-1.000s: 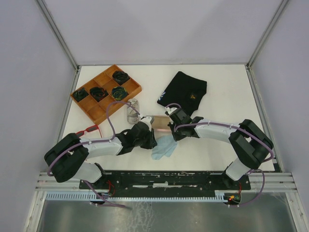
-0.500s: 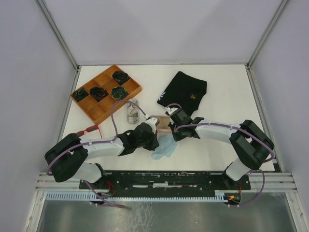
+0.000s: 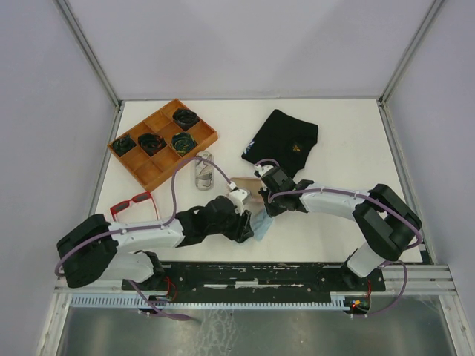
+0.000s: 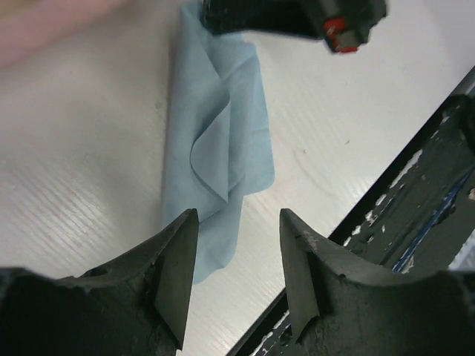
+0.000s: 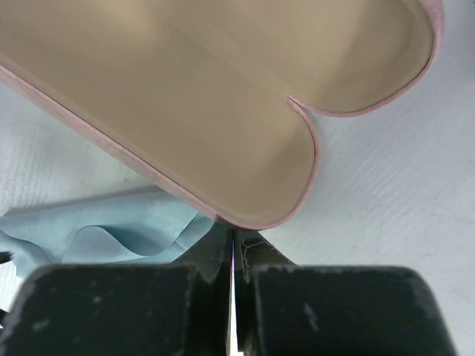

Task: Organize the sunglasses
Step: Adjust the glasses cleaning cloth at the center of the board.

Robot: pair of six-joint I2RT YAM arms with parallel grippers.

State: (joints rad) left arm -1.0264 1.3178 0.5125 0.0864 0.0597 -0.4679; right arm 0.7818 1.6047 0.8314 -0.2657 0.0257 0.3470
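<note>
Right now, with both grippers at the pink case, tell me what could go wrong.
1. The right gripper appears pinched on only the thin rim of the open pink case; the case could slip or swing free.
2. The blue cloth runs under that case, so the open left gripper above it may drag the case when pulling.
3. Both grippers sit very close together; they could collide.
</note>
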